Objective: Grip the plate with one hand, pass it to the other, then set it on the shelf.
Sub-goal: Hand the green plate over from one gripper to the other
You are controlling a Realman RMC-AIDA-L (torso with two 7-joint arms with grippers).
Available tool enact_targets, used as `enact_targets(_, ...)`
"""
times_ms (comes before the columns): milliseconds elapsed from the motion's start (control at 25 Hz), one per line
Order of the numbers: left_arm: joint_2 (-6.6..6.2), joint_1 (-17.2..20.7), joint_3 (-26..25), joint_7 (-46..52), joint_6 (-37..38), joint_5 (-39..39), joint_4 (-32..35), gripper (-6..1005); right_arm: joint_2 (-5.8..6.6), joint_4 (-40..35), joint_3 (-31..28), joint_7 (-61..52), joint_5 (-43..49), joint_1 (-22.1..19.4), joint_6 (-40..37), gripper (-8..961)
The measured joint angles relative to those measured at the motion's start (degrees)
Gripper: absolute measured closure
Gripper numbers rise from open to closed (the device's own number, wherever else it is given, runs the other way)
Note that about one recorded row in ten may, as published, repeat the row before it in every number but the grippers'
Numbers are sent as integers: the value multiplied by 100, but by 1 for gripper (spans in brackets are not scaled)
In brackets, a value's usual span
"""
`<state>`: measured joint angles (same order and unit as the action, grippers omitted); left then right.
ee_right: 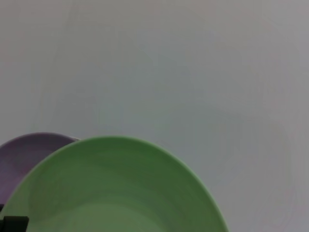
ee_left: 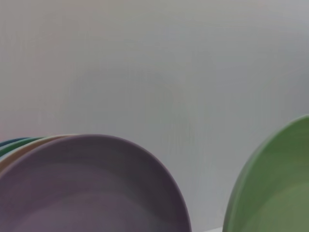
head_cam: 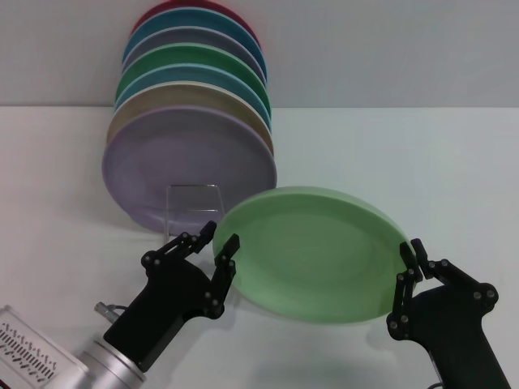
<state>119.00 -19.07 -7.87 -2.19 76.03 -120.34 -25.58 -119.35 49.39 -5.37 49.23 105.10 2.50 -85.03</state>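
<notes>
The light green plate point(head_cam: 312, 251) hangs tilted above the table in the head view, between both grippers. My right gripper point(head_cam: 412, 258) is shut on its right rim. My left gripper point(head_cam: 212, 245) is closed, with the plate's left rim between its fingers point(head_cam: 229, 247). The plate also shows in the left wrist view point(ee_left: 275, 188) and fills the lower part of the right wrist view point(ee_right: 111, 188). The shelf, a small clear rack point(head_cam: 195, 203) with a squarish front loop, stands just behind my left gripper, in front of the lilac plate.
Several coloured plates stand on edge in a row at the back left, with a lilac plate point(head_cam: 182, 166) at the front and a darker green one point(head_cam: 195, 61) behind. The lilac plate also shows in the left wrist view point(ee_left: 87, 188). A white table point(head_cam: 405, 154) lies to the right.
</notes>
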Motion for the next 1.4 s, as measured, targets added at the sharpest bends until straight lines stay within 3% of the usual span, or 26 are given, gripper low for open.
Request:
enact_targets(360,-27,0,-41,430,15,-8,-39,761,0,-15,-3,1,-6,13,-17,935)
enact_targets(1400,-7,0,-61,415,-1,1,19,817,0,-9,1,67,-17,40,-1,935)
